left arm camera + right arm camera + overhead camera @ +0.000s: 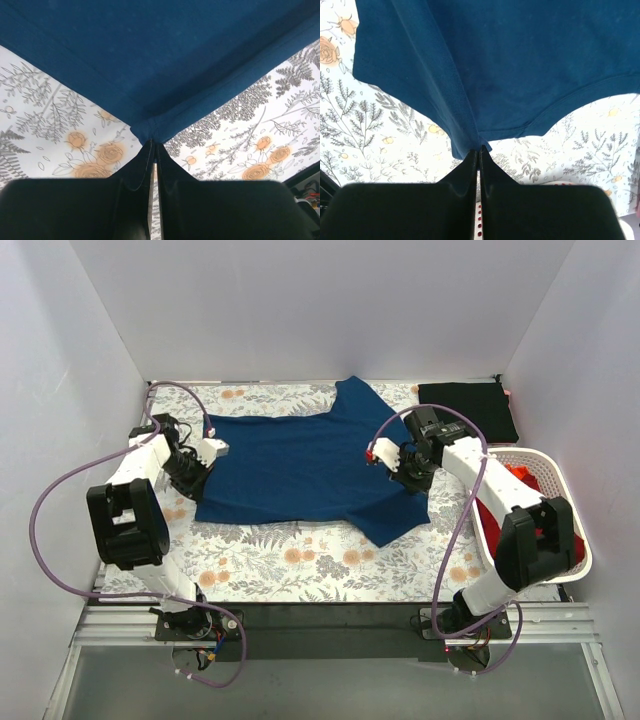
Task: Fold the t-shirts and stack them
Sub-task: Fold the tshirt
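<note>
1. Looking down from above, you have the navy t-shirt [300, 465] spread across the middle of the desk [300, 565], its near side held up off the desk by both hands, with a plain blue face up.
2. Your left hand [198, 472] sits at the shirt's left edge. The left wrist view shows its fingers [125, 200] pressed together with only a sliver between them, pinching a hemmed corner of the cloth.
3. Your right hand [400, 475] sits at the shirt's right side, between the two sleeves. The right wrist view shows its fingers [520, 205] closed just as tightly on a fold of navy cloth, and a stitched seam runs down to the tips.
4. One sleeve points at the far edge of the desk. The other lies toward the near right.
5. The black t-shirt [467, 408] lies folded in the far right corner, apart from the navy one.
6. A white basket [565, 510] stands along the right edge with red cloth [520, 478] inside. Your right arm crosses over its inner rim.
7. For open room, you have a broad band of floral cover [300, 560] along the near edge, between the shirt and the arm bases. Narrower strips show along the far and left edges.
</note>
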You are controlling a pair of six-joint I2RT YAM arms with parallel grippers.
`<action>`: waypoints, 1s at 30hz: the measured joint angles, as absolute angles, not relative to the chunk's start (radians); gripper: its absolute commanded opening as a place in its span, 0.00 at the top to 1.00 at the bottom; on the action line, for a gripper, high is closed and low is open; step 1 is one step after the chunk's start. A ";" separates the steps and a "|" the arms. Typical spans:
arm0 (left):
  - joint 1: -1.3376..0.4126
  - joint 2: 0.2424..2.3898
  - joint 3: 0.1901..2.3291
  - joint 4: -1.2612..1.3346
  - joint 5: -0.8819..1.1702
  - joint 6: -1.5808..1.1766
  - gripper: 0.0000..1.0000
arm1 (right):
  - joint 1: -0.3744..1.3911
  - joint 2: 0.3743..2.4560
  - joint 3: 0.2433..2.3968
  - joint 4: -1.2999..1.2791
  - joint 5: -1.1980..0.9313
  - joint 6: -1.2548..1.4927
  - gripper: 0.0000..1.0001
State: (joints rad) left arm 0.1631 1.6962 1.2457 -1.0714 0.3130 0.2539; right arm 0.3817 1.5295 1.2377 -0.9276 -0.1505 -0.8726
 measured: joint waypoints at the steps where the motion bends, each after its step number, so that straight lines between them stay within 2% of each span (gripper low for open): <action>1: 0.164 1.709 1.259 -1.070 0.316 0.250 1.00 | 0.379 1.547 1.256 -0.932 -0.155 -0.875 0.99; 30: 0.168 1.960 1.476 -1.057 0.330 0.226 1.00 | 0.316 1.974 1.721 -1.031 -0.185 -0.926 0.99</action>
State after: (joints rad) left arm 0.1684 1.9602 1.4757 -1.0573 0.3298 0.2260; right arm 0.3157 1.9736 1.7210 -1.0306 -0.1848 -0.9264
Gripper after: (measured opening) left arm 0.011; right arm 0.021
